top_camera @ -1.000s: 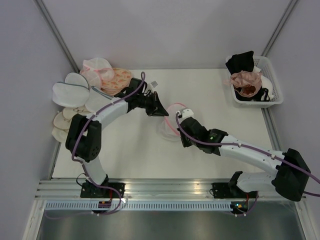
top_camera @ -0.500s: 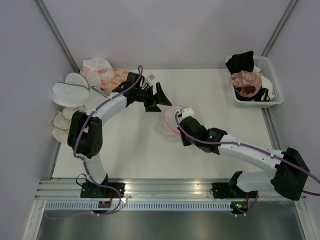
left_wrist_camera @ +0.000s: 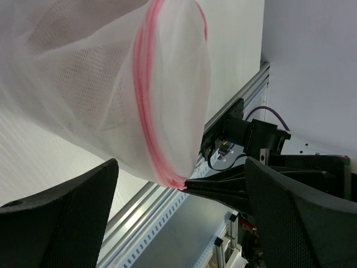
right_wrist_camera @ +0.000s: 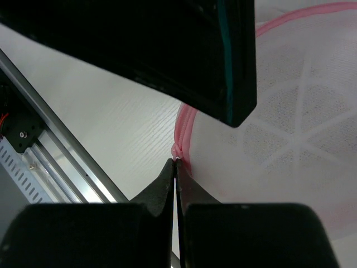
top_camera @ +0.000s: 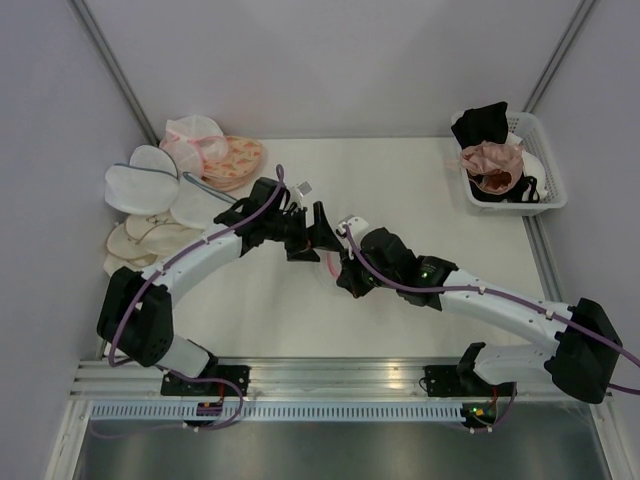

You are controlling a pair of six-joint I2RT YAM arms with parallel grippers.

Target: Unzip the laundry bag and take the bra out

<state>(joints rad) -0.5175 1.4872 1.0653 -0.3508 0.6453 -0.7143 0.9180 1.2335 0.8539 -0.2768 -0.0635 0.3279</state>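
The laundry bag, white mesh with a pink zipper rim, hangs tilted above the table between both grippers. My right gripper is shut on the pink zipper end at the bag's rim. In the left wrist view the same pinch shows at the bag's lower tip. My left gripper is open, its black fingers standing wide on either side of the bag without touching it. From above, only a pink sliver of the laundry bag shows between the left gripper and the right gripper. The bra is in the white basket.
A white basket at the back right holds a black garment and a dusty-pink bra. Other mesh bags and an orange-patterned pouch lie piled at the back left. An aluminium rail borders the near edge.
My left gripper has opened and swung back toward the near side, and now straddles the bag. The right gripper stays shut on the zipper end and has drawn the bag slightly left.
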